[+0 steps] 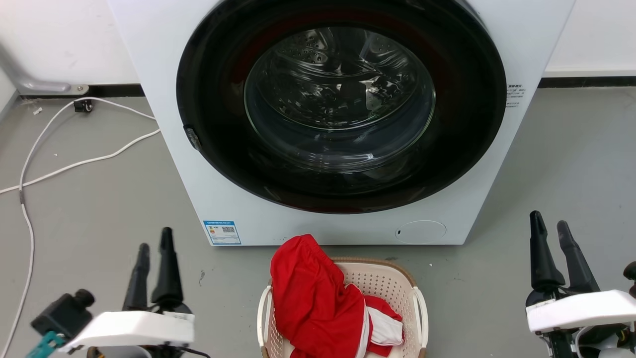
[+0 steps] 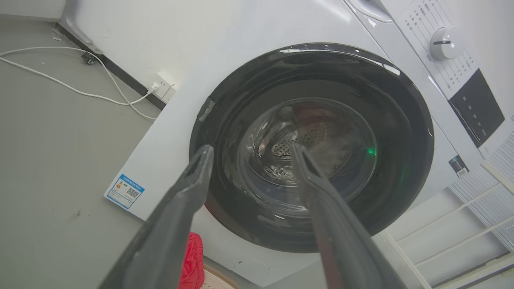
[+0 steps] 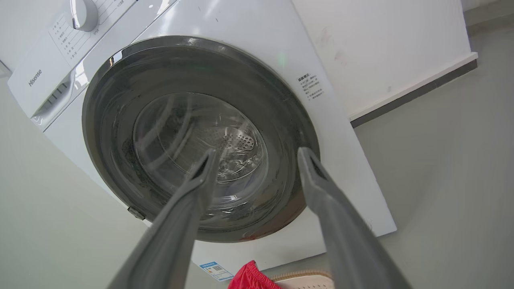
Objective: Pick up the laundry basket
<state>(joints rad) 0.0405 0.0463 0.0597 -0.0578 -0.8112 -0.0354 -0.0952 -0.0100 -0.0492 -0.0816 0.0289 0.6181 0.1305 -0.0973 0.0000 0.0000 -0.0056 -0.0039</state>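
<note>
The laundry basket [image 1: 392,286] sits on the floor [image 1: 556,159] at 6 o'clock of the head view. The left gripper [image 1: 155,238] is at its 9 o'clock and the right gripper [image 1: 549,219] at its 3 o'clock. Both are clear of it, fingers parted, empty.

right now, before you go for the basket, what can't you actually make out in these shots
- Near end of the laundry basket: cut off by the head view's bottom edge.
- Inside of the basket: mostly hidden under the red garment, head view.
- Print on the label of the washing machine: too small to read, head view.
- Contents of the drum: unclear behind glass reflections, head view.
</note>
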